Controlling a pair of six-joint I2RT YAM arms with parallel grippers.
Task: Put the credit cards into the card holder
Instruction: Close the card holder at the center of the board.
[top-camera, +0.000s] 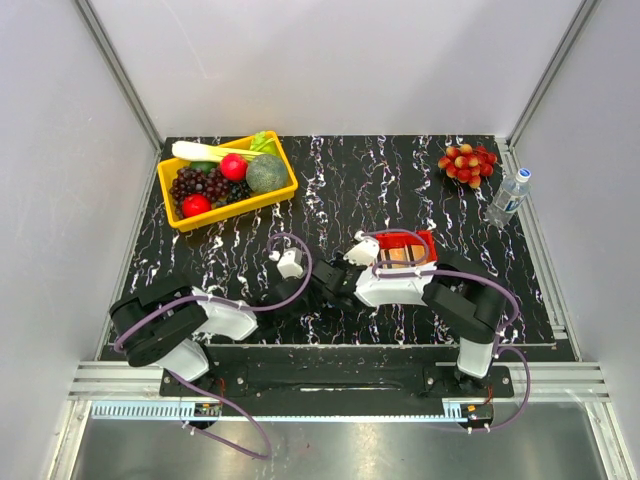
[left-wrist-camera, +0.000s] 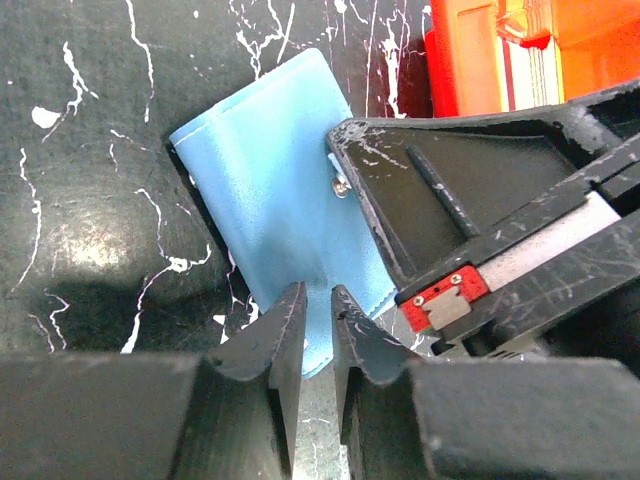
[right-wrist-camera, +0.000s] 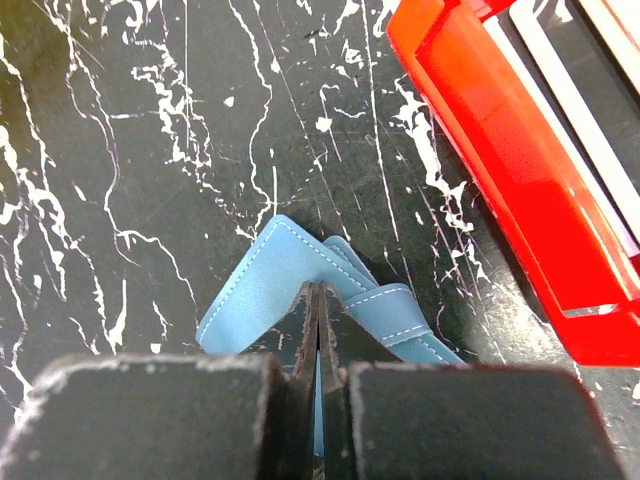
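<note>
The steel-blue card holder (left-wrist-camera: 275, 200) lies on the black marbled table, partly folded open. My right gripper (right-wrist-camera: 317, 298) is shut on an upturned leaf of the card holder (right-wrist-camera: 262, 288), with a blue strip showing between the pads. It also shows in the left wrist view (left-wrist-camera: 450, 190), over the holder's right side. My left gripper (left-wrist-camera: 318, 298) is open only narrowly and empty, its tips just over the holder's near edge. The credit cards (right-wrist-camera: 585, 70), white and dark, stand in the red tray (right-wrist-camera: 490, 150). In the top view both grippers, left (top-camera: 308, 290) and right (top-camera: 335, 278), meet and hide the holder.
The red tray (top-camera: 420, 243) sits just right of the grippers, with orange-brown cards (top-camera: 400, 256) in it. A yellow basket (top-camera: 285, 190) of toy fruit and vegetables stands at the back left. A bunch of red grapes (top-camera: 467, 162) and a water bottle (top-camera: 508, 197) are at the back right.
</note>
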